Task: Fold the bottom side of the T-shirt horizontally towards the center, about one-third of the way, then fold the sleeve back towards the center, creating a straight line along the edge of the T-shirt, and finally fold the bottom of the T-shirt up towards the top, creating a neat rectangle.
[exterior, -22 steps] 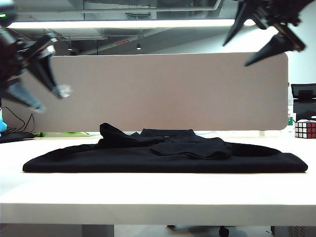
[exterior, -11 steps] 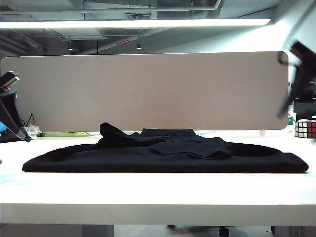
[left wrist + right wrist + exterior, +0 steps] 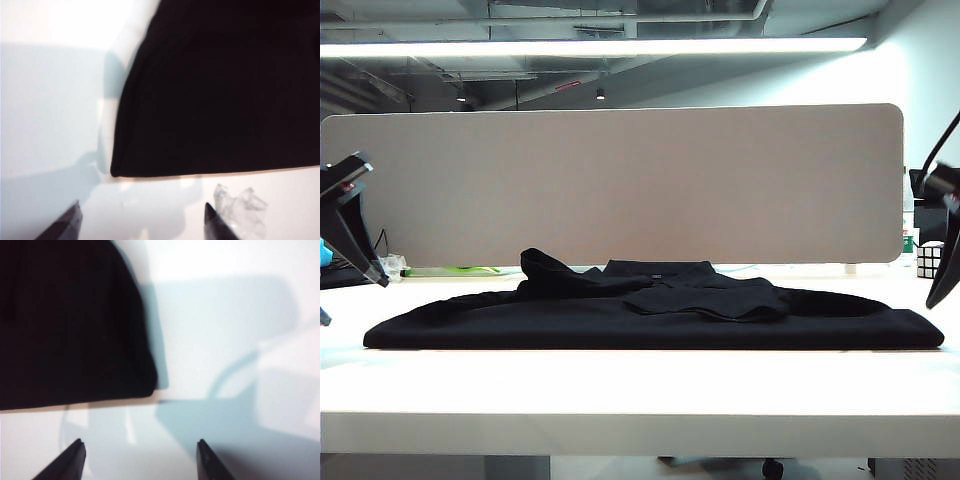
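The black T-shirt (image 3: 650, 325) lies folded into a long flat band across the white table (image 3: 640, 390), with smaller folded layers and the collar (image 3: 655, 268) heaped on its far middle. I cannot tell which edge is the bottom of the T-shirt. My left gripper (image 3: 353, 302) hangs open just off the shirt's left end. In the left wrist view this left gripper (image 3: 142, 203) is over bare table, short of a shirt corner (image 3: 120, 167). My right gripper (image 3: 140, 441) is open too, near the right-end corner (image 3: 145, 385). One finger (image 3: 944, 275) shows at the exterior view's right edge.
A beige partition panel (image 3: 620, 185) stands behind the table. A Rubik's cube (image 3: 927, 260) sits at the far right. Crumpled clear plastic (image 3: 240, 205) lies beside the left gripper, near the shirt's left end. Cables and a green item (image 3: 450, 270) lie at the far left.
Both grippers have come down from high above the table and moved outward to the shirt's two ends. The shirt has not moved.
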Controlling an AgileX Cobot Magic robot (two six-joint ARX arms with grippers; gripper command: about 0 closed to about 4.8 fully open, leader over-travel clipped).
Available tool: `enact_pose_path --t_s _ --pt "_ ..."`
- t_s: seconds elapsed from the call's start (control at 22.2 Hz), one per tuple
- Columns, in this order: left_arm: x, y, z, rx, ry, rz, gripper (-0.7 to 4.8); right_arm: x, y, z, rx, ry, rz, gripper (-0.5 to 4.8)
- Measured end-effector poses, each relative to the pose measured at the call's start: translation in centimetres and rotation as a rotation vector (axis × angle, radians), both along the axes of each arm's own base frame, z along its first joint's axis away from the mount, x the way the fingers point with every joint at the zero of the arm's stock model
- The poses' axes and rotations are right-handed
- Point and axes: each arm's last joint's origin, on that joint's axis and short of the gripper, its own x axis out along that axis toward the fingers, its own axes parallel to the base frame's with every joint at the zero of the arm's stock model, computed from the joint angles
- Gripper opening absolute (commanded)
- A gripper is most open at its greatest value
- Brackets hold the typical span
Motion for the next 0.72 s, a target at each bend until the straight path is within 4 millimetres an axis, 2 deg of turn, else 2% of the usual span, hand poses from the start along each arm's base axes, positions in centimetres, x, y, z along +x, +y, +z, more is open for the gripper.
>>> enact_pose_path --t_s 0.22,0.45,0.72 --pt "0.4 -0.8 -0.2 0.027 -0.018 -0.012 3.05 0.9 0.0 -1.2 0.045 0.007 0.024 3.05" --pt "1.4 -1.5 -1.9 0.017 0.048 -0.011 3.05 1.4 0.0 -1.4 0.058 -0.009 0.033 3.05" --pt "2.5 -2.3 -2.6 -0.012 0.011 -0.042 3.05 1.7 0.1 -1.5 0.058 -0.036 0.022 3.0"
